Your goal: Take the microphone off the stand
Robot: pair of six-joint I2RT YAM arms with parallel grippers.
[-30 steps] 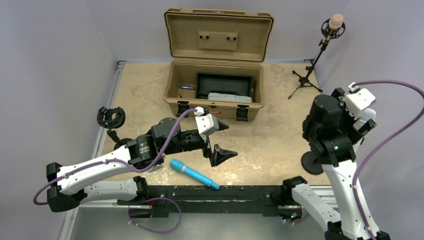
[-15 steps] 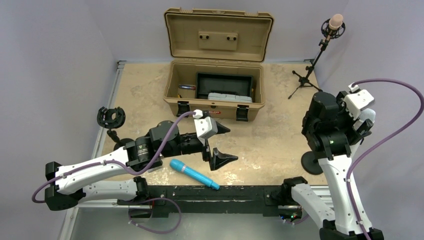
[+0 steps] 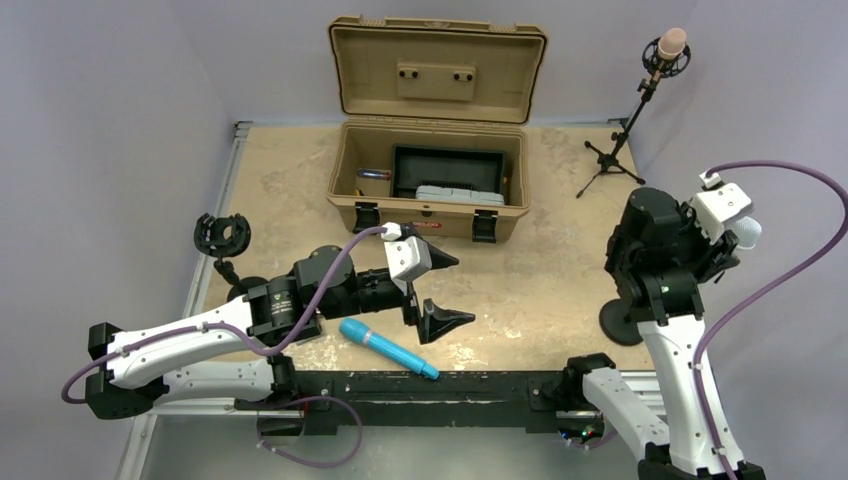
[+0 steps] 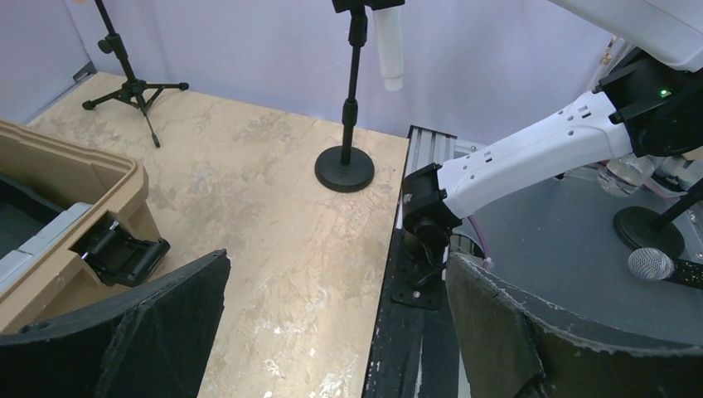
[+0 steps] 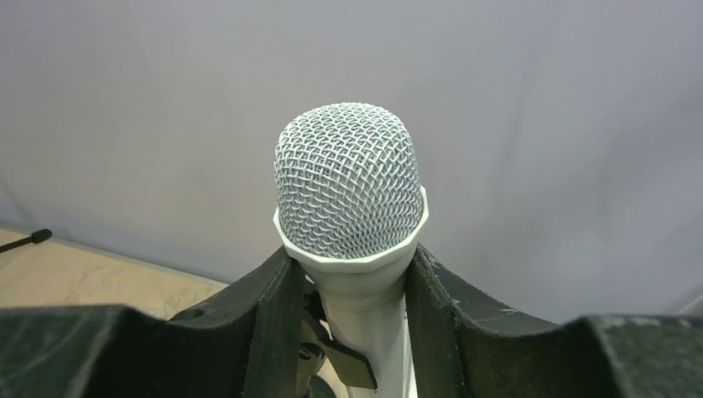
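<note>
Right pincer (image 5: 352,259): closed on white mic (image 5: 348,178), fingers (image 5: 273,323) pressed in either side of the neck just below the mesh head. R-wrist view: mic upright btwn the fingers, dark clip (image 5: 344,358) showing under the neck, plain grey wall behind. Top view: R arm raised at right side of table (image 3: 560,270), pincer at the mic's head end, white mesh head poking out past it to the right; stand (image 3: 622,322) w/ round black base on the table near the near-right corner. Left pincer (image 3: 462,288): wide open, holding nothing, high over mid-table, just beyond blue mic (image 3: 388,348), which lies flat by the near edge. Tan case (image 3: 337,170), lid up, back centre. Tripod (image 3: 612,150) w/ pink-tipped mic (image 3: 671,42), back right. Small black ring holder (image 3: 222,235), left edge. L-wrist view: both left fingers apart at bottom corners; stand pole upright, base flat on the table beside its edge; white mic seated in the clip at the top, handle hanging butt-down, not yet out of the stand. Grey-headed mic (image 4: 651,264) far right, off the table.
</note>
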